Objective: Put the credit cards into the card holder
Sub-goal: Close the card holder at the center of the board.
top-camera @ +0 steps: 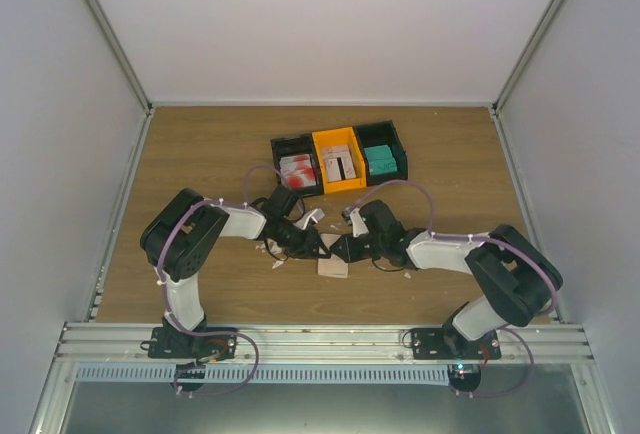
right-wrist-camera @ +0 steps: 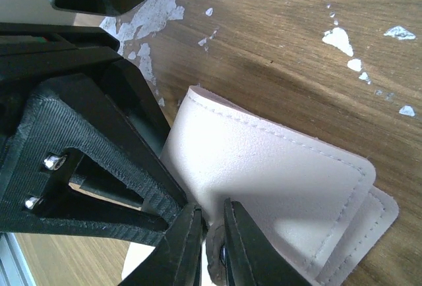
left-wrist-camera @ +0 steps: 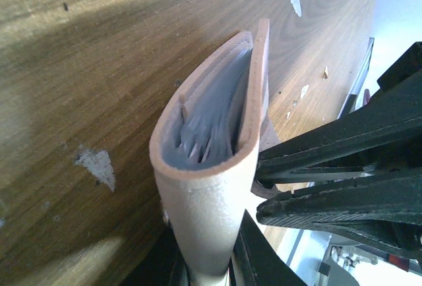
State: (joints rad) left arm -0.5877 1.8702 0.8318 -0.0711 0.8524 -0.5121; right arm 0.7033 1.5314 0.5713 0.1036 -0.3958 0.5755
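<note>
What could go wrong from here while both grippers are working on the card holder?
The card holder is pinched at one end by the left gripper, so it could twist or slip. The right gripper crowds the left one; they might collide. The fold gapes only narrowly and could spring shut.

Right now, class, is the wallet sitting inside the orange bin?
No, the wallet is out over the wooden table, apart from the orange bin.

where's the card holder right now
The card holder is mid-table in the top view, between the left gripper and right gripper, nearer the arms than the bins.
</note>
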